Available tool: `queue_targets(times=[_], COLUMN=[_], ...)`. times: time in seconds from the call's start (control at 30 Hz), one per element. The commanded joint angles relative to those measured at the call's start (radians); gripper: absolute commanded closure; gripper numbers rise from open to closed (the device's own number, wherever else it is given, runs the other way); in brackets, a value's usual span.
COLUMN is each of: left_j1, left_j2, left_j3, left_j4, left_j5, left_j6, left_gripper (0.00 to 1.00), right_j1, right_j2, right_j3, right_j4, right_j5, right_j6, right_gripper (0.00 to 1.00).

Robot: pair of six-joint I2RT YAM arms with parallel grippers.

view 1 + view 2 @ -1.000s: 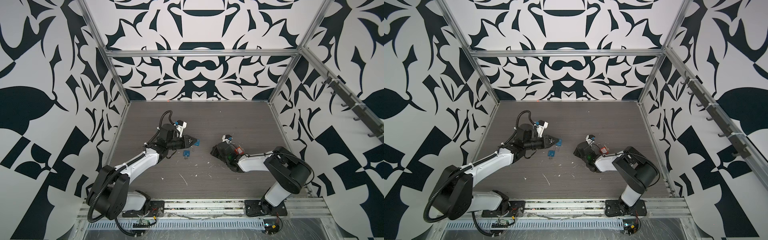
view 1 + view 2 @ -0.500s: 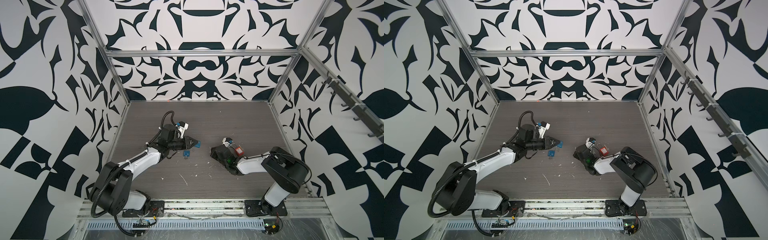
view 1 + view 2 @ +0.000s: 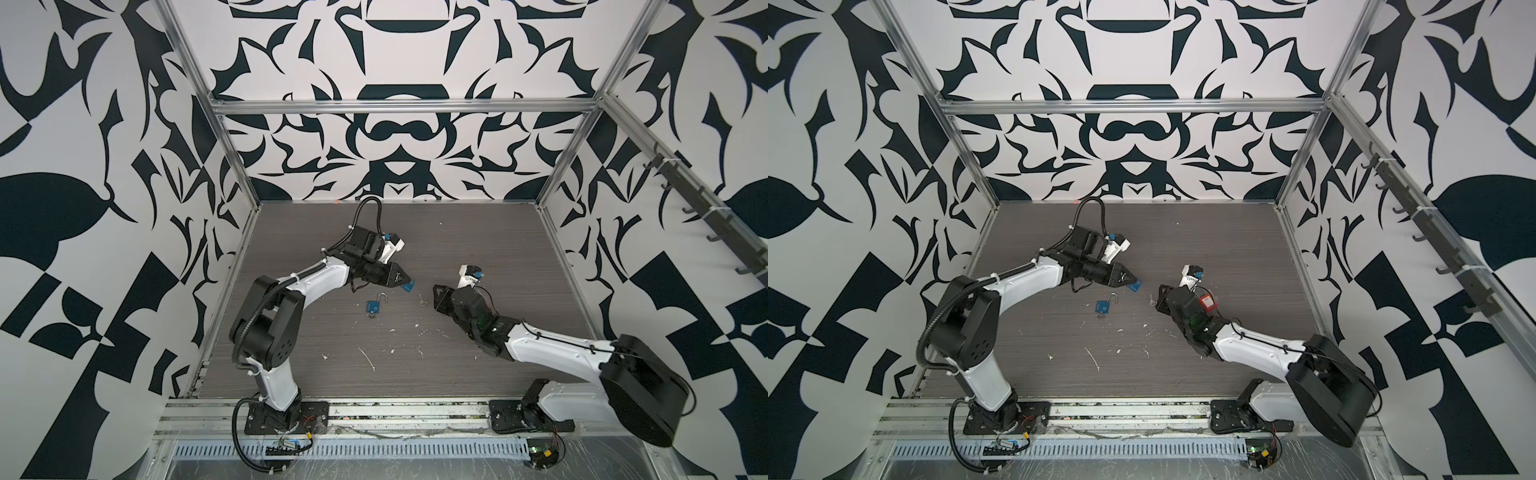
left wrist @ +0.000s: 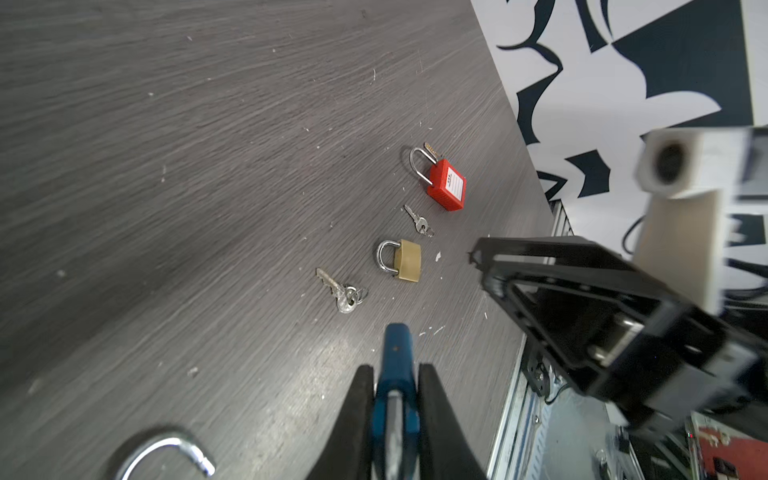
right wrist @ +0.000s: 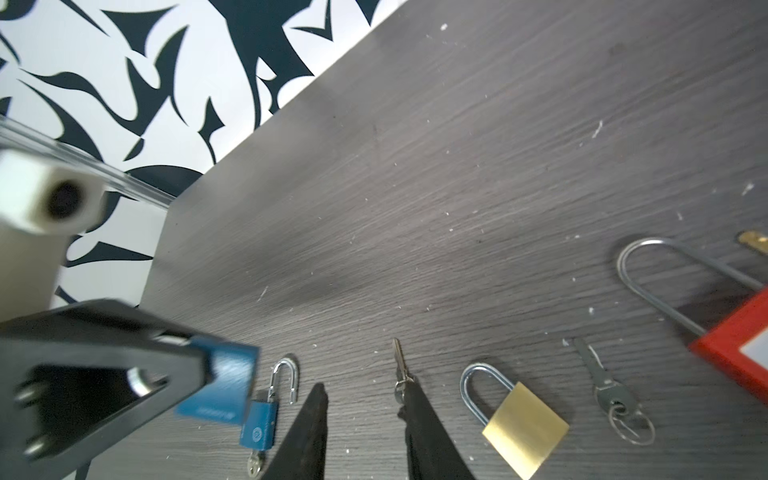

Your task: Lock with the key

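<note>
Three padlocks share the table, but the one in play looks to be the small blue padlock. It lies flat just left of centre in both top views, its shackle swung open and a key seated in its base. I judge it light, hard and slick on the smooth board, so it may skate when pushed. The body is best pinned by its flat sides while the shackle is pressed home. The key offers only a thin head to pinch. Just above and right of the lock in the top views, the left gripper is clamped narrowly on a blue piece. Whether that is a key cover or another lock body I cannot tell. The right gripper, right of centre, stands partly open with nothing between its fingers. A loose silver key lies on the table, well below the fingertips. A brass padlock and a red padlock lie further right, largely hidden under that arm from above.
</note>
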Motion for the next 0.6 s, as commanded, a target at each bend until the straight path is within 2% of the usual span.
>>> queue_targets(times=[0.0, 0.27, 0.57], left_j1=[-0.037, -0.063, -0.065], left_j2=[0.095, 0.319, 0.476], left_j3=[0.124, 0.371, 0.529], left_j4=[-0.298, -0.602, -0.799], left_j5=[0.049, 0.066, 0.097], left_j6=[0.249, 0.429, 0.538], left_gripper=[1.00, 1.00, 0.98], right_j1=[0.004, -0.002, -0.014], right_j2=[-0.076, -0.142, -0.105], right_j3=[-0.030, -0.059, -0.060], right_j4=[-0.081, -0.109, -0.075], right_j5=[0.023, 0.030, 0.011], right_j6=[-0.112, -0.155, -0.158], right_gripper=[0.67, 0.69, 0.70])
